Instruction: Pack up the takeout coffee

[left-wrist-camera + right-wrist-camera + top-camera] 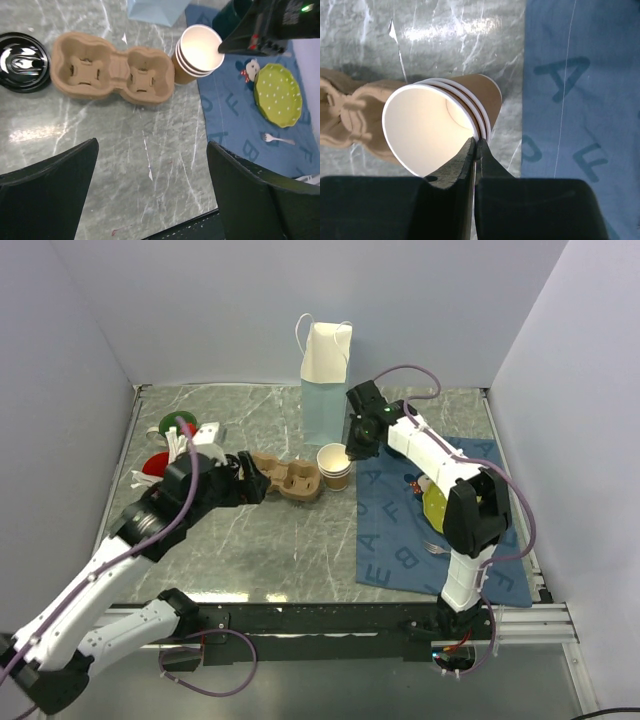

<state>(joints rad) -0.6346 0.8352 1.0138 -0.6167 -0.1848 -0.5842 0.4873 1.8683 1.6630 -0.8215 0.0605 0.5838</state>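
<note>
While the left claw [152, 145] is hung wide open over the worktop [125, 150] by the carrier [110, 75], w/ nothing held, the right claw [476, 145] is pinched almost closed on the cups [430, 130]. One finger is set inside the rim and the other outside, w/ the paper wall caught btwn them.

Three rolled rims can be counted, so a nested stack is what's gripped: tan outside, cream inside, mouth open. The stack is stood on the marble worktop right at the edge of the blue letter mat [385, 530], just beside the carrier's right end. Whether stack and carrier are actually touching can't be told, tho v close in the left wrist view.

The black lid [22, 62] is laid flat on the worktop at the carrier's other end, touching it or nearly so.

Behind the cups a paper bag [325, 360] is stood upright near the back wall, white up top and pale blue lower down. On the mat a green dotted plate [277, 95] and a fork [277, 138] are laid, apart from the cups. At the far left a green thing [168, 424] and a red thing [153, 462] are half hidden by the left arm and can't be ID'd.
</note>
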